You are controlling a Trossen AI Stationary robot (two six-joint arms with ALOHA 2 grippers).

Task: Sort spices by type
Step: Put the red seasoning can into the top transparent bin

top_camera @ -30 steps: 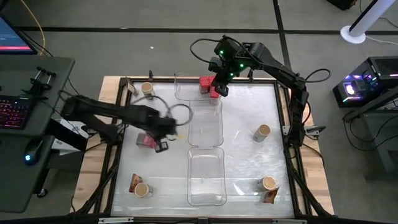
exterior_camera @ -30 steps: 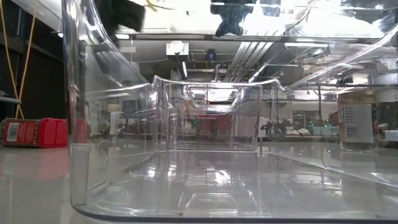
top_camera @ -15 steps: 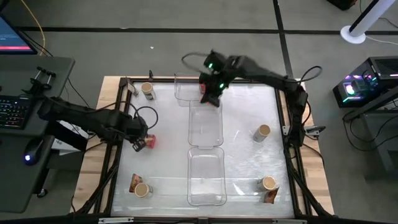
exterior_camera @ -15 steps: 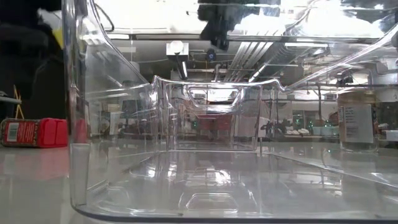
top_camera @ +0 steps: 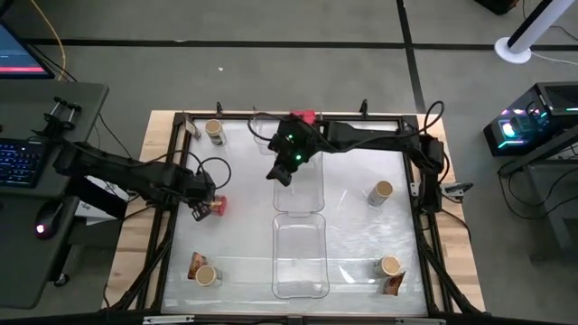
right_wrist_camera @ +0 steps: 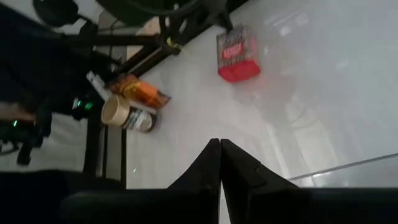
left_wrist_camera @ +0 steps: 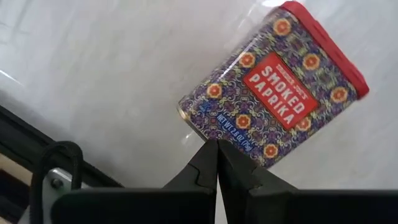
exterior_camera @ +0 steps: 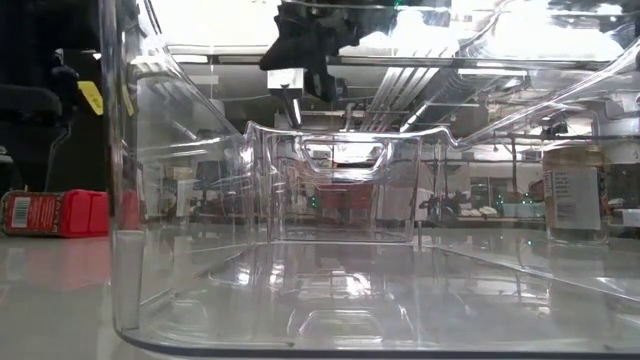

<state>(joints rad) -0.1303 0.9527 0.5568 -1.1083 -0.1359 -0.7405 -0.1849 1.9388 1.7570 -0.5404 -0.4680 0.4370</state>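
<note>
- clear plastic tray (exterior_camera: 180, 300) fills most of the shot — see-through walls
- red tin (exterior_camera: 55, 213) lying far left
- jar (exterior_camera: 573, 192) far right
- dark gripper (exterior_camera: 303, 45) up top

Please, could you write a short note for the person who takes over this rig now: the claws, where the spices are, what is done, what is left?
Left claw: shut, empty, tip at the lying smoked paprika tin, left of the trays.
Right claw: shut, empty, above the middle tray.
Spices: red tin at the far edge; far-left jar, right jar, near-right jar with near-right packet, near-left jar with near-left packet.
Done: nothing visibly sorted; the middle tray and near tray are empty.
Left: nearly everything.
</note>
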